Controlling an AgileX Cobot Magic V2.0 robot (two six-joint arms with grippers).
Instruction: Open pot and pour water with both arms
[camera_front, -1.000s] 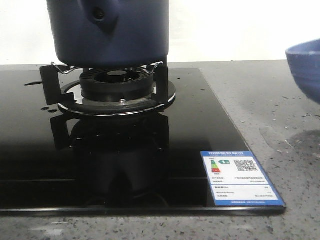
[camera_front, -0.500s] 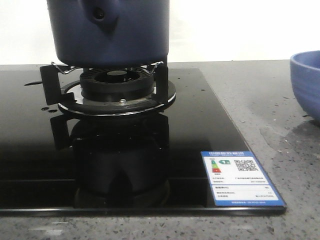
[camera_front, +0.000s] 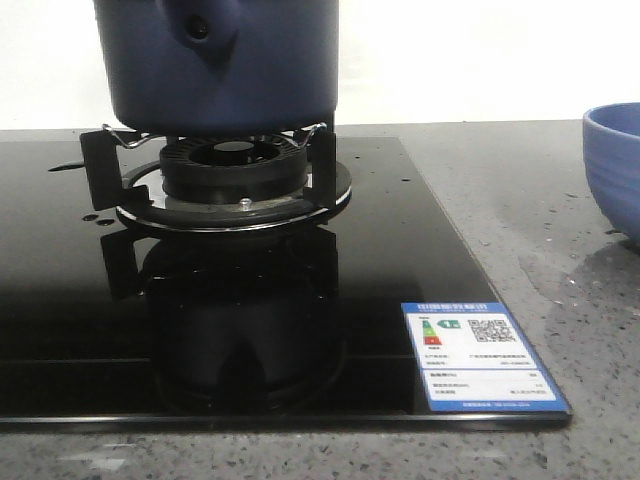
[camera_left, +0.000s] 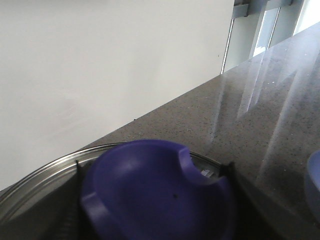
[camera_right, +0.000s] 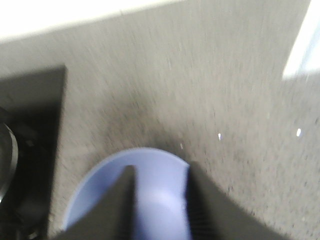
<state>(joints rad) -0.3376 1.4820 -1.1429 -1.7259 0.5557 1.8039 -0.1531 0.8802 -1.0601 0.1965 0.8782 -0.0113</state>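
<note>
The navy-blue pot (camera_front: 220, 60) stands on the burner; its top is out of the front view. In the left wrist view my left gripper (camera_left: 154, 172) is shut on the purple-blue lid knob (camera_left: 155, 200), dark fingers on either side, with the lid's metal rim (camera_left: 35, 182) behind it. The periwinkle bowl (camera_front: 615, 160) sits upright on the counter at the right edge. In the blurred right wrist view my right gripper (camera_right: 161, 172) is over the bowl (camera_right: 155, 200), jaws apart, one finger above the inside and one at its rim. Neither gripper shows in the front view.
The black glass stove (camera_front: 400, 250) fills the front of the grey speckled counter (camera_front: 560, 280), with the burner and pot stand (camera_front: 235, 170) and a blue label (camera_front: 480, 355) at its front right corner. The stove's corner shows in the right wrist view (camera_right: 30, 100). A white wall stands behind.
The bowl, tilted and raised at the right edge a second ago, came down upright onto the counter and has stayed still since. The pot has not moved.
</note>
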